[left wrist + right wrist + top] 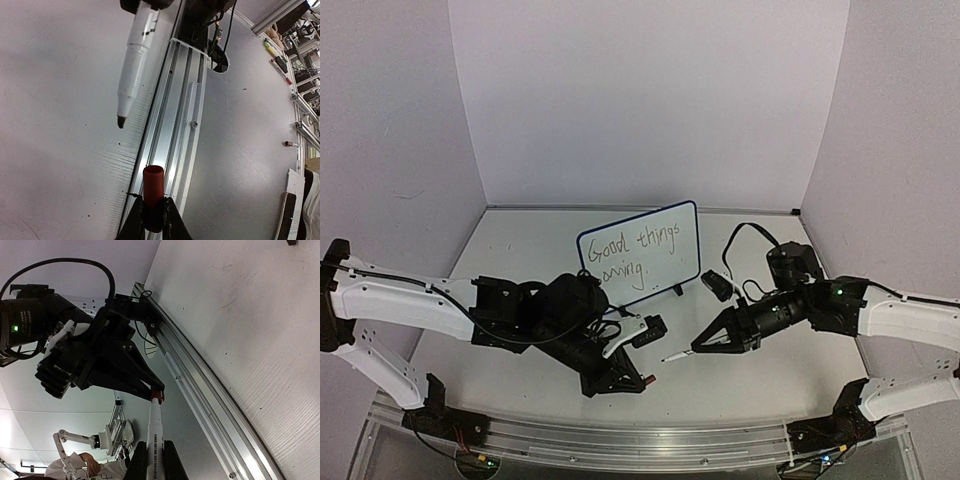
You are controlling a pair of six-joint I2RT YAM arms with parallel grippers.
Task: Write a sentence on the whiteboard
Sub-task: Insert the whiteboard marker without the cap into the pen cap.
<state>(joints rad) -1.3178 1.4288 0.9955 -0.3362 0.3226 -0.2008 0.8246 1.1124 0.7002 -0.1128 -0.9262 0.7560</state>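
The whiteboard [675, 266] stood at twelve o'clock from my arms, and the sentence [638, 252] looked finished, though faint from there. My right gripper [700, 347] clamped the uncapped marker [134, 65]. My left gripper [153, 204] pinched its red cap [153, 177]. Recapping was left.

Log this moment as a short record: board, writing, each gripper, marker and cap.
whiteboard: upright on its feet, behind both arms
sentence: "Good things coming." on two lines
left gripper: shut on red cap
right gripper: shut on white marker, tip bare
tip and cap: apart, marker not yet capped
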